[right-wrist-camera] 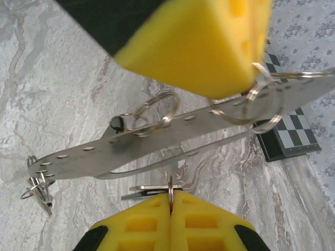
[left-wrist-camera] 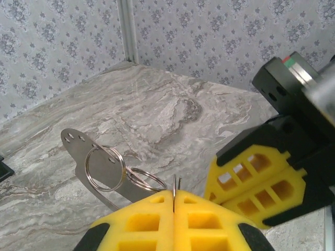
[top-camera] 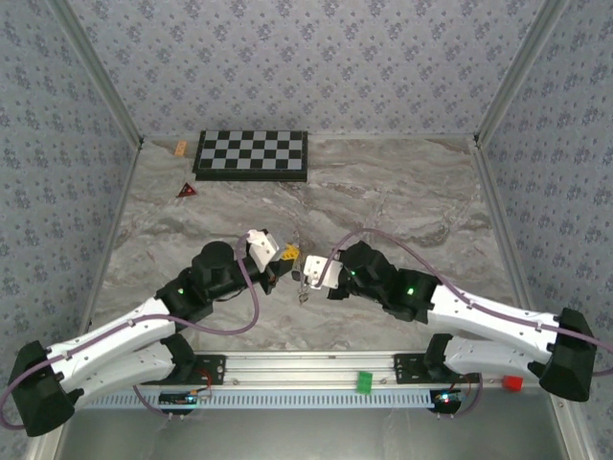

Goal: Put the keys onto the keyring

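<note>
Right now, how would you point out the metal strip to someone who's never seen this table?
On the marble table, look to the middle, where the left pincer and the right pincer meet. Between them is a silvery strip. Unlike the round wire rings threaded through it, it is long, flat and punched with small holes.

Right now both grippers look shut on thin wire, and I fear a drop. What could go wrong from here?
The left gripper pinches a thin ring edge-on; it could twist out. The right gripper holds a second ring the same way, so the metal strip that hangs off the rings might swing or fall. The grippers sit very close and could bump.
</note>
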